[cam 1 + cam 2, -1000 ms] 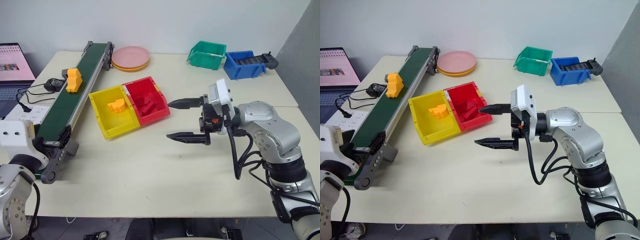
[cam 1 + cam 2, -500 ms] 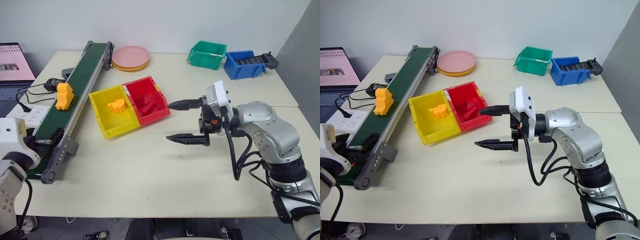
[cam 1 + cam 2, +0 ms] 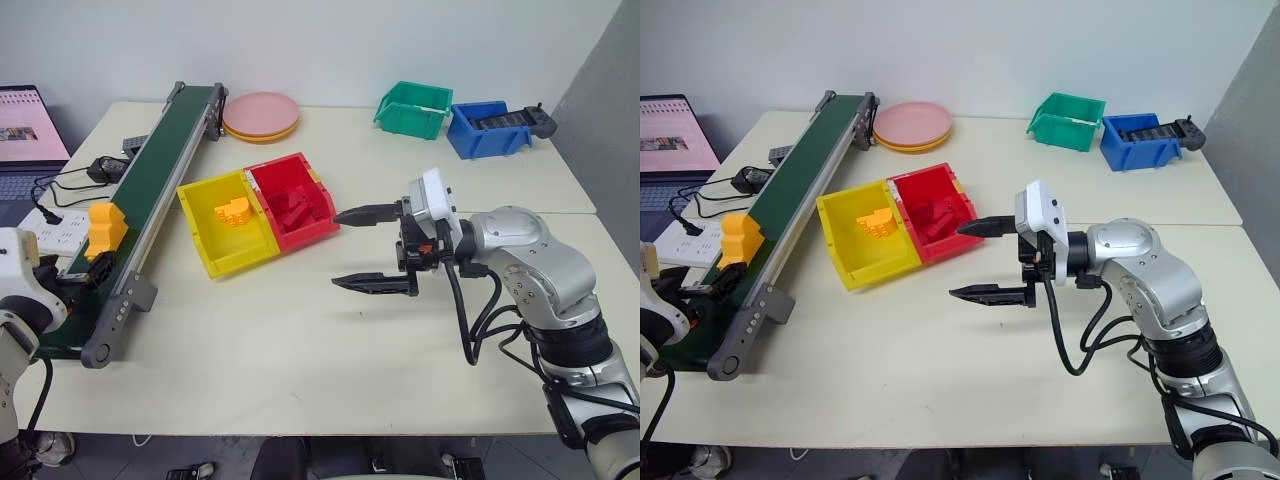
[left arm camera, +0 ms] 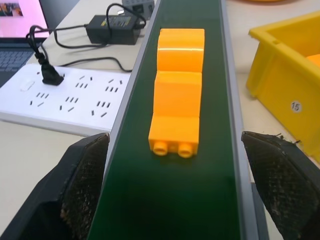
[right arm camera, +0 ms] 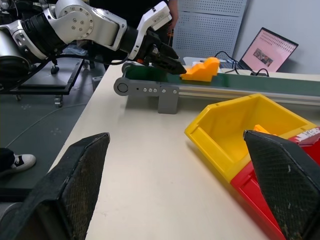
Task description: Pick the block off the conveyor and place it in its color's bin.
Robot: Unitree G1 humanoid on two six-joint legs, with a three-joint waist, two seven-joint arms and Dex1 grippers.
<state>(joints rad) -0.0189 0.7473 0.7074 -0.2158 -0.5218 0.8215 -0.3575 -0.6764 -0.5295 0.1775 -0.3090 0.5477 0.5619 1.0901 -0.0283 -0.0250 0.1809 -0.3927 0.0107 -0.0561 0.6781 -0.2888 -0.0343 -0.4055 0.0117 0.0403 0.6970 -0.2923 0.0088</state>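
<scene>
The orange-yellow block (image 4: 178, 90) lies on the conveyor's (image 3: 160, 165) dark green belt, close to its near end. My left gripper (image 4: 175, 141) is open at that end and points up the belt. The block's near end lies about level with the fingertips (image 4: 92, 150), well clear of both. In the head views the same gripper (image 3: 72, 283) sits just below the block (image 3: 105, 228). The yellow bin (image 3: 242, 262) stands right of the conveyor and holds an orange piece. My right gripper (image 3: 336, 250) hovers open and empty over the table, right of the bins.
A red bin (image 3: 318, 225) with red blocks touches the yellow one. Pink plates (image 3: 262, 115), a green bin (image 3: 413, 108) and a blue bin (image 3: 487, 128) stand at the back. A laptop (image 3: 25, 130), power strip (image 4: 65, 100), adapter (image 4: 112, 30) and cables lie left of the conveyor.
The block has ridden down the belt toward its near end and my left gripper. The left hand has shifted slightly outward to the left. The right arm has stayed put.
</scene>
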